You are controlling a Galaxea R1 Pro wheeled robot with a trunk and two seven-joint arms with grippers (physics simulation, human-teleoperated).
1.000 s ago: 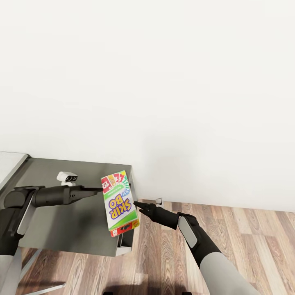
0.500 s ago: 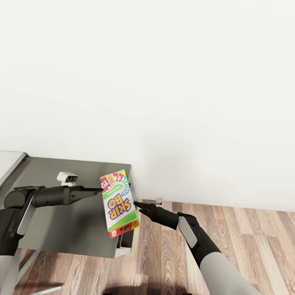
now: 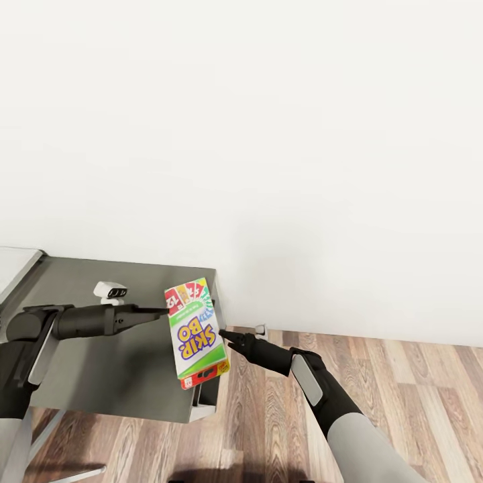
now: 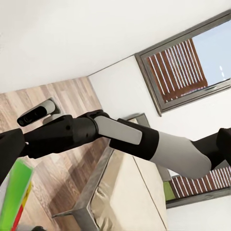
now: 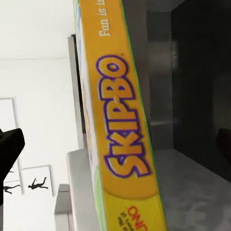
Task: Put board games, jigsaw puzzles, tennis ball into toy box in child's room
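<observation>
The Skip-Bo board game [image 3: 195, 333] lay on the dark bench [image 3: 114, 362] corner, held by neither claw [image 3: 163, 311], barely shifted over the last second; the toy box remained unreached.

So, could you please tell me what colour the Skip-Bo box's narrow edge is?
Orange-yellow with purple lettering on the Skip-Bo box, clearest in the right wrist view.

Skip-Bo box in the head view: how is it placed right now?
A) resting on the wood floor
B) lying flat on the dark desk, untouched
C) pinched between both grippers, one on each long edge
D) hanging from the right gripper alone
B: the Skip-Bo box lies on the dark desk, at its edge, with both grippers open near it, neither holding it.
</observation>
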